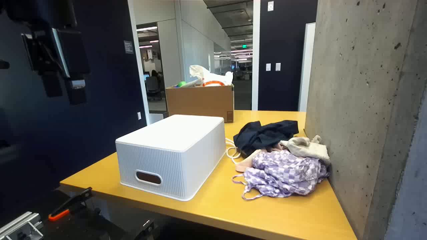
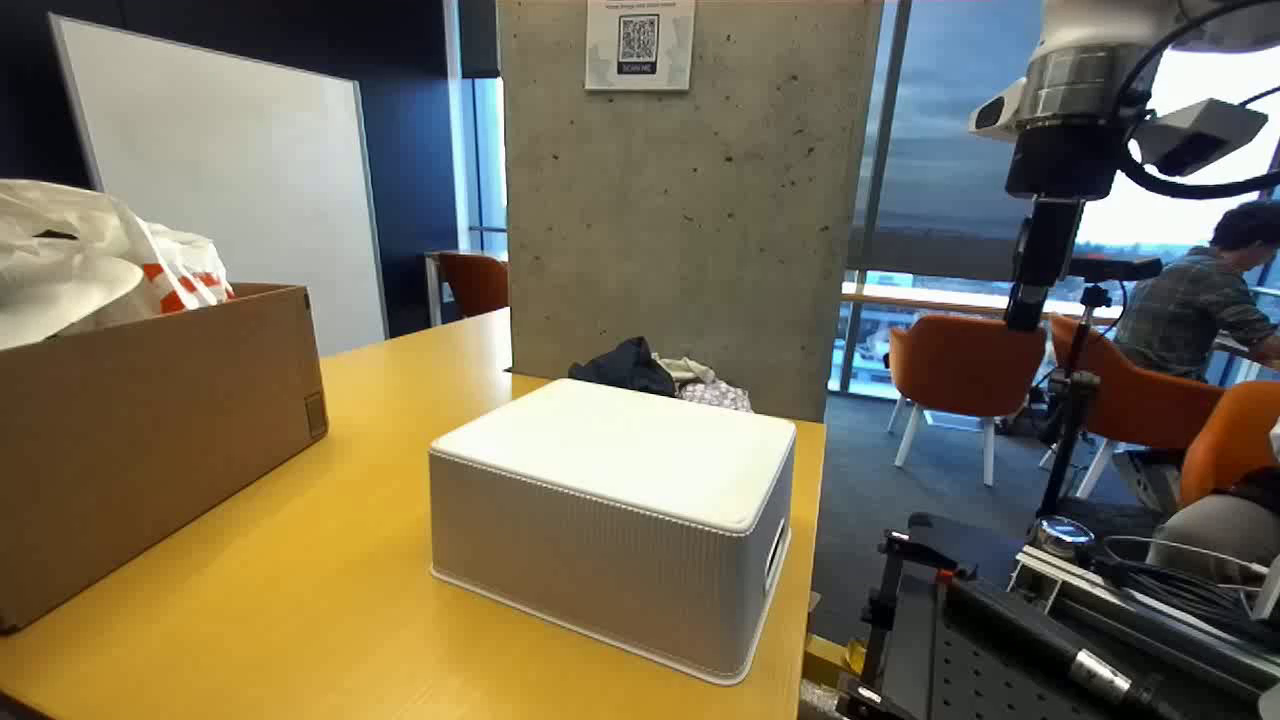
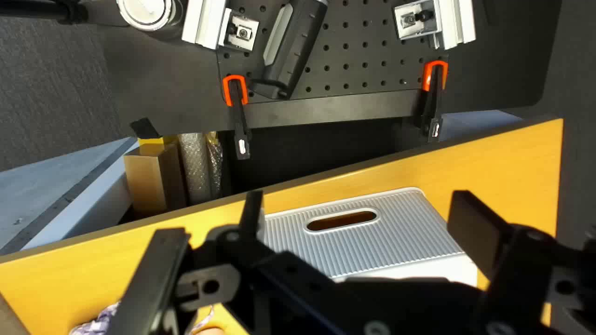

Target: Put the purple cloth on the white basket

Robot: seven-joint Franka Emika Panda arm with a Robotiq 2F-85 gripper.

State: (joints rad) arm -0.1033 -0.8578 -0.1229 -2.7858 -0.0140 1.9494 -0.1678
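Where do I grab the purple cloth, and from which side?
I'd pinch the purple cloth by its bunched upper folds, coming straight down from above: those folds rise off the table and should pinch easily, while the concrete pillar crowds one side.

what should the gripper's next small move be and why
I'd probably shift the black two-fingered gripper toward the crumpled purple-and-white checkered cloth, open and above basket height. It looks open and empty, and in the wrist view it frames the white ribbed rectangular basket, with only bits of the cloth showing at the lower left.
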